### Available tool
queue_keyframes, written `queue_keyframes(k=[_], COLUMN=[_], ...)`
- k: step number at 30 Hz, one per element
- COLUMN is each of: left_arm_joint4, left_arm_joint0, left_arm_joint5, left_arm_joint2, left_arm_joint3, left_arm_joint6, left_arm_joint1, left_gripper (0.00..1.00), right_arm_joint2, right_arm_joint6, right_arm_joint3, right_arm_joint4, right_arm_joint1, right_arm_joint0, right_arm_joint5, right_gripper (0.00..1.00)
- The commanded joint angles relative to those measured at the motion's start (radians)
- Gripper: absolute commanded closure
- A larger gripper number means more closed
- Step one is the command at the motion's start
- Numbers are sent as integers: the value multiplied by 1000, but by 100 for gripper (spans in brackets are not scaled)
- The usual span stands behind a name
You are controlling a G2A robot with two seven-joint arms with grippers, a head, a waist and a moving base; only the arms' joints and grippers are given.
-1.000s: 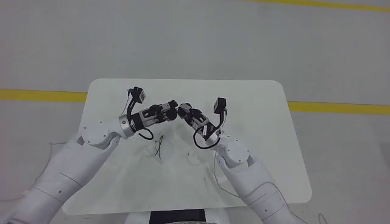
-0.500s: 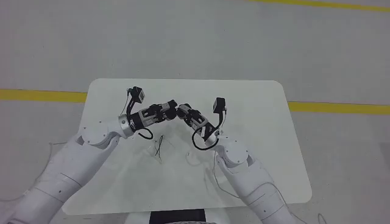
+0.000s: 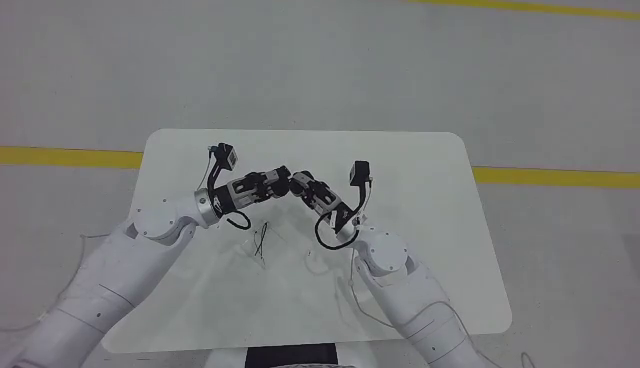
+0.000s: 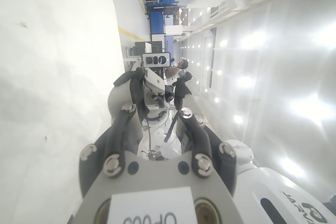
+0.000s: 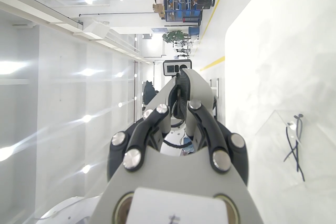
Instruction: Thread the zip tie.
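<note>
Above the middle of the white table (image 3: pixel 420 168) my two grippers meet tip to tip. The right gripper (image 3: pixel 300 184) (image 5: pixel 181 78) has its fingers pressed together on a thin black zip tie (image 5: pixel 178 97), which is mostly hidden between the pads. The left gripper (image 3: pixel 281 181) (image 4: pixel 157 92) faces it with its fingers apart. A black strip of the zip tie (image 4: pixel 171 129) runs through the gap between them. I cannot tell whether it touches either pad.
Several loose black zip ties (image 3: pixel 260 240) (image 5: pixel 295 146) lie on a clear plastic sheet (image 5: pixel 275 135) on the table, just in front of the grippers. Bare tabletop lies to the far left and right. The table's rounded edges are near.
The right arm has crept slightly toward the left gripper. The left arm and the loose ties have stayed in place.
</note>
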Motion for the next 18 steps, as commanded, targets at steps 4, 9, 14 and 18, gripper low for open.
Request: queue_keyframes(k=[4,9,14,18], left_arm_joint4=[1,3,3,2], left_arm_joint0=[0,-2,-4,-5], left_arm_joint5=[2,7,10,11], left_arm_joint2=[2,5,8,8], left_arm_joint3=[1,3,10,14], left_arm_joint6=[-2,-4,-7,-9], left_arm_joint1=[-1,-3,-4,-5], left_gripper=[83,89,100,100], right_arm_joint2=[3,5,7,8], right_arm_joint6=[6,5,6,7], right_arm_joint3=[-1,-3,-4,-4], right_arm_joint4=[-4,-4,-1,-1], right_arm_joint1=[-1,-3,-5,-6], right_arm_joint0=[-3,-5,-6,-7], right_arm_joint5=[-4,-12,-20,-24], right_gripper=[100,100,100,100])
